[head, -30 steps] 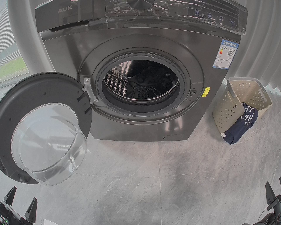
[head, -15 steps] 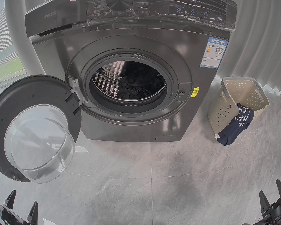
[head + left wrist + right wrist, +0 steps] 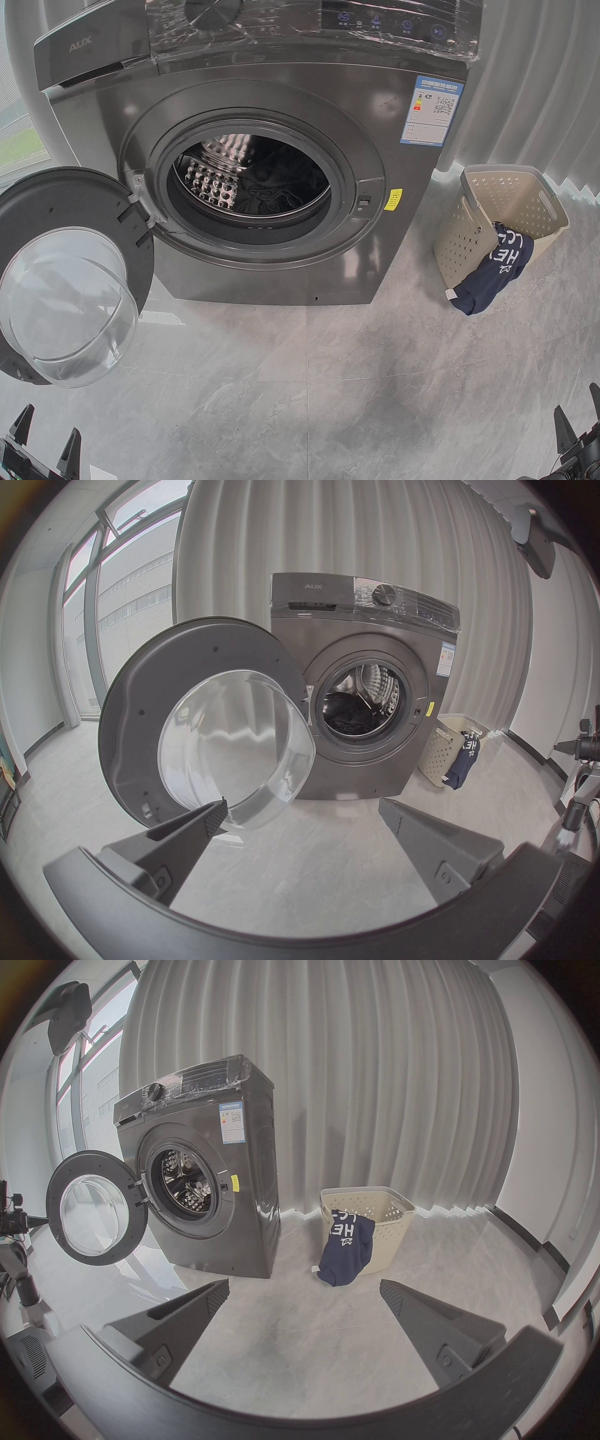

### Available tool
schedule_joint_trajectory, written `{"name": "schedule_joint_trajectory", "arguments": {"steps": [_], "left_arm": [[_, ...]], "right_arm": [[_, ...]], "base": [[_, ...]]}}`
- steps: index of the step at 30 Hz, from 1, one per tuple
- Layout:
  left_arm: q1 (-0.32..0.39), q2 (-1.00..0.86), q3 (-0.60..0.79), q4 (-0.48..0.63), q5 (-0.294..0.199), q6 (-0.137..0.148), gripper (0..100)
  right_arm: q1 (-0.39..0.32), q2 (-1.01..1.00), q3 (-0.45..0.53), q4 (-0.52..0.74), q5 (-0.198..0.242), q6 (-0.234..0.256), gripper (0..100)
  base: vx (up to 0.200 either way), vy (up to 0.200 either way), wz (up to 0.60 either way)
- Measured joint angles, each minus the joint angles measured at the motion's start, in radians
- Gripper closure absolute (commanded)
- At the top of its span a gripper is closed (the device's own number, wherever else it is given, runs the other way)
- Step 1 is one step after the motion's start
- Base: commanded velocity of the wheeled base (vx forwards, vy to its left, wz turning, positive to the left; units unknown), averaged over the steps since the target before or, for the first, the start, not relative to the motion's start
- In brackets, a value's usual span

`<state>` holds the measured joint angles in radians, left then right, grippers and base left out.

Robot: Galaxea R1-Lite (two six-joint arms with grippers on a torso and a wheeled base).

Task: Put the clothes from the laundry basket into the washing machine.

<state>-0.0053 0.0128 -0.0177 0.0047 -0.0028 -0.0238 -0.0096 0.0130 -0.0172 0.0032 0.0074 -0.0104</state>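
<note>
The grey washing machine (image 3: 250,81) stands ahead with its round door (image 3: 62,275) swung wide to the left. Dark clothes (image 3: 275,184) lie inside the drum. A beige laundry basket (image 3: 469,231) sits on the floor to the machine's right, and a navy garment (image 3: 494,272) with white print hangs over its front rim. My left gripper (image 3: 47,431) is low at the bottom left, open and holding nothing. My right gripper (image 3: 581,412) is low at the bottom right, open too, well short of the basket (image 3: 369,1210) and the navy garment (image 3: 347,1247).
Grey tiled floor (image 3: 325,387) spreads open between me and the machine. A pleated curtain (image 3: 550,81) runs behind the basket. The open door (image 3: 206,724) juts into the space ahead of the left arm. A window (image 3: 119,599) lies far left.
The whole head view has shifted left, so the camera has turned right toward the basket. Both grippers stay open low at the frame's bottom corners.
</note>
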Motion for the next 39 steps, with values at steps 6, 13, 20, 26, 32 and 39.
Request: {"name": "schedule_joint_trajectory", "arguments": {"steps": [6, 13, 20, 26, 32, 39], "left_arm": [[-0.001, 0.0, 0.0, 0.0, 0.0, -0.005, 0], [-0.001, 0.0, 0.0, 0.0, 0.001, -0.01, 0], [-0.001, 0.0, 0.0, -0.001, 0.001, -0.013, 0], [-0.001, 0.0, 0.0, 0.0, 0.001, -0.014, 0], [-0.001, 0.0, 0.0, 0.0, 0.003, -0.013, 0], [-0.001, 0.001, 0.0, 0.0, 0.003, -0.014, 0]], "right_arm": [[0.0, 0.0, 0.0, 0.0, -0.002, 0.0, 0], [0.0, 0.0, 0.0, 0.0, -0.002, 0.0, 0], [-0.001, 0.0, 0.0, 0.0, -0.002, 0.0, 0], [-0.001, 0.0, 0.0, 0.0, -0.002, 0.0, 0], [-0.001, 0.0, 0.0, 0.0, -0.002, 0.0, 0], [-0.001, 0.001, 0.0, 0.0, -0.002, 0.001, 0]], "base": [[0.0, -0.2, 0.0], [0.0, -0.2, 0.0], [0.0, -0.2, 0.0], [0.0, -0.2, 0.0], [0.0, -0.2, 0.0], [0.0, -0.2, 0.0]]}}
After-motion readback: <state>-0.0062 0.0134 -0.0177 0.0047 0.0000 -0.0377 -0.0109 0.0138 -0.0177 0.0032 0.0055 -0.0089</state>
